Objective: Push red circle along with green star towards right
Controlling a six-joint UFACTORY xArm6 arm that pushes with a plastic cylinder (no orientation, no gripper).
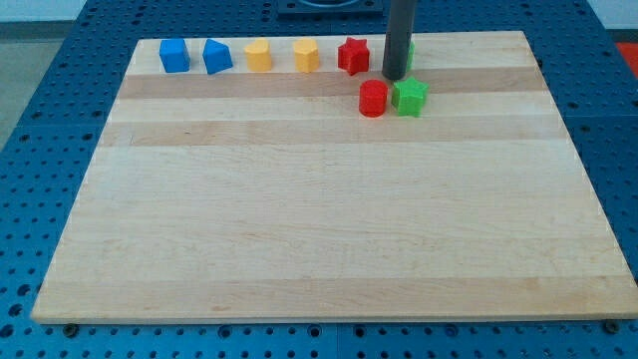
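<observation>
The red circle point(373, 98) sits near the view's top, right of centre, on the wooden board point(329, 219). The green star point(409, 97) stands right beside it on its right, touching or nearly touching. My tip point(392, 77) is at the end of the dark rod, just above the gap between these two blocks, slightly nearer the view's top. A second green block point(411, 52) is mostly hidden behind the rod.
A row of blocks lies along the board's top edge: a blue cube point(174, 56), a blue triangular block point(216, 56), two yellow blocks point(258, 55) point(306, 55) and a red star point(353, 54). The board's right edge point(578, 150) lies beyond the green star.
</observation>
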